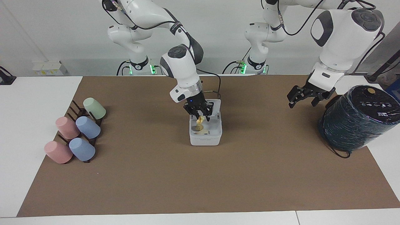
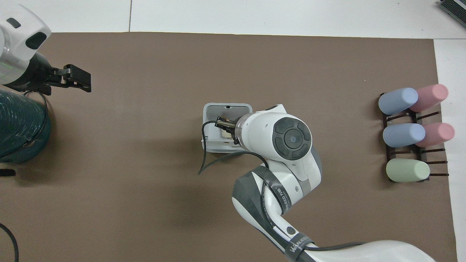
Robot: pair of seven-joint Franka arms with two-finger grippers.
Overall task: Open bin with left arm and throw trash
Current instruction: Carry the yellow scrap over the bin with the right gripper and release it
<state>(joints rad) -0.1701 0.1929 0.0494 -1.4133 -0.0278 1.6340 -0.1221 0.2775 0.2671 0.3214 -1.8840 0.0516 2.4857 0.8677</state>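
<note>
The white bin (image 1: 205, 139) stands mid-table with its lid (image 1: 217, 104) up on the side nearer to the robots. Two pale-yellow scraps (image 1: 200, 128) lie inside it. My right gripper (image 1: 200, 116) hangs just over the open bin, with a third pale-yellow scrap (image 1: 201, 119) at its tips. In the overhead view the right arm covers part of the bin (image 2: 227, 106), and the right gripper (image 2: 221, 123) pokes out over it. My left gripper (image 1: 302, 103) is open and empty, up in the air beside the dark cylinder; it also shows in the overhead view (image 2: 85, 78).
A large dark wrapped cylinder (image 1: 359, 118) stands at the left arm's end of the table (image 2: 18, 127). A rack of pastel cups (image 1: 78, 131) lies at the right arm's end (image 2: 411, 131). A brown mat (image 1: 200, 181) covers the table.
</note>
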